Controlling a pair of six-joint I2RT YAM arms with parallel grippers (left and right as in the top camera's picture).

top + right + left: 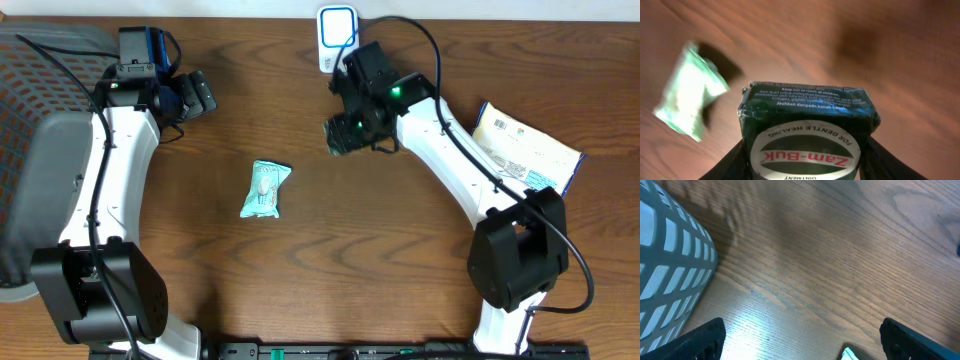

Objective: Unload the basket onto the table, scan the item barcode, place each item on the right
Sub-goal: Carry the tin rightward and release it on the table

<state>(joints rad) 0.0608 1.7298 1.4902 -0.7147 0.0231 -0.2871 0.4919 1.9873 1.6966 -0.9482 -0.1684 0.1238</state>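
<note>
Green ointment box gripped by your right gripper; next, set it down on the table. Left gripper spread, empty.

1. A gray mesh basket is sitting at the left edge of the wooden table.
2. A teal packet is lying flat near the table's middle.
3. A white-and-yellow bag is lying at the right.

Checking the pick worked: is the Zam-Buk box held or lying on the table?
Held: the Zam-Buk box sits between the fingers of the right gripper, raised above the table.
</note>
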